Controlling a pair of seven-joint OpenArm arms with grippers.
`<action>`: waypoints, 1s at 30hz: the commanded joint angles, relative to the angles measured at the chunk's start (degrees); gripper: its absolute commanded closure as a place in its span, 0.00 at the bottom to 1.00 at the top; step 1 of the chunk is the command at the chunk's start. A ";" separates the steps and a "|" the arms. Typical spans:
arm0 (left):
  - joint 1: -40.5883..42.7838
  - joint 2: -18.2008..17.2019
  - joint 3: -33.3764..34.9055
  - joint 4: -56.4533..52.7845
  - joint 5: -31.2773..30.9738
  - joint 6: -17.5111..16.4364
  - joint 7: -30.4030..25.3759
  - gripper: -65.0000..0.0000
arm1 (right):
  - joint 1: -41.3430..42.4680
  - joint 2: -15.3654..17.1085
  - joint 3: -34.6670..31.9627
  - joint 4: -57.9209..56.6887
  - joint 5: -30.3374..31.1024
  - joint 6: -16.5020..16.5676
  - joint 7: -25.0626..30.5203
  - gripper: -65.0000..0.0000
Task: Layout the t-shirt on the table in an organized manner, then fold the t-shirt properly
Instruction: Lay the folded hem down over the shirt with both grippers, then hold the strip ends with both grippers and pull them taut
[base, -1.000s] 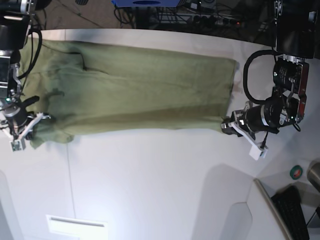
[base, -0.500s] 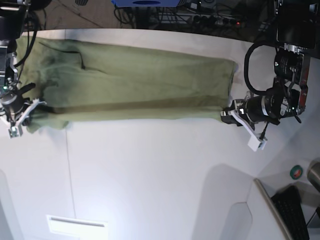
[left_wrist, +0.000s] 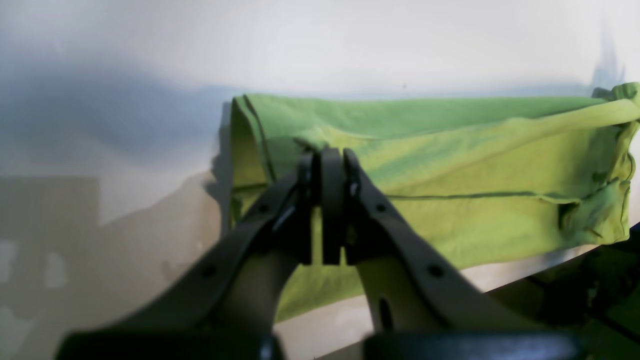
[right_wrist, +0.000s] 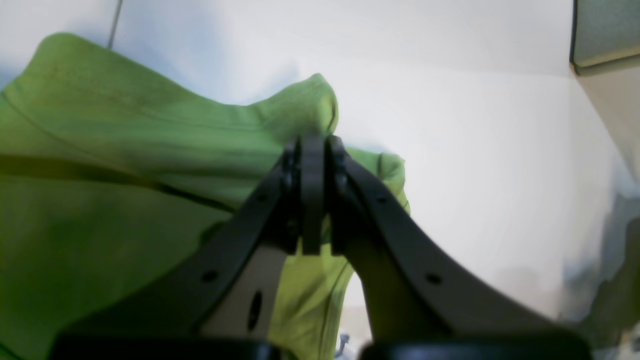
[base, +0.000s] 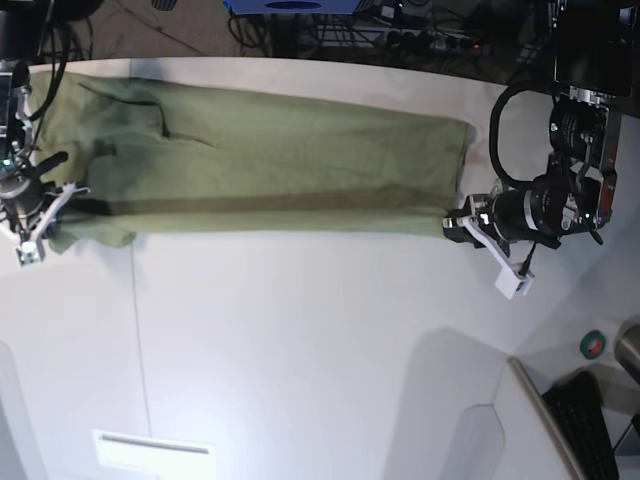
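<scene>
The left gripper (base: 458, 226) pinches one near-edge corner of the t-shirt (base: 270, 160) and the right gripper (base: 47, 212) pinches the other, each jaw pair clamped tight on a fold of cloth. The shirt's long axis thus runs straight between them, each arm at its own end, the cloth spread away toward the table's (base: 300, 340) far edge. The wrist views show the pinched folds plainly; only the base view shows the whole span, and the sleeve end looks, perhaps, bunched.

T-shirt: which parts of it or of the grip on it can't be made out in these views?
- Base view: the t-shirt hides its folded-under layers.
- Left wrist view: the left gripper, fingers shut, covers the pinched cloth; the table is blurred.
- Right wrist view: the right gripper blocks its pinched edge; the picture's left edge cuts the shirt off.
</scene>
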 joint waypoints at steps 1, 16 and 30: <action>-0.02 -1.08 -0.76 0.96 -0.58 -0.15 -0.49 1.00 | -0.09 1.15 0.45 1.87 0.20 -0.82 0.14 1.00; 1.48 -2.22 -0.40 0.96 0.56 -0.07 -0.76 1.00 | -7.39 -3.51 7.31 11.63 0.20 -0.47 -7.42 1.00; 2.09 -1.08 -0.14 2.54 6.36 -0.15 -0.58 1.00 | -9.85 -3.86 8.01 16.38 0.20 -0.47 -16.12 1.00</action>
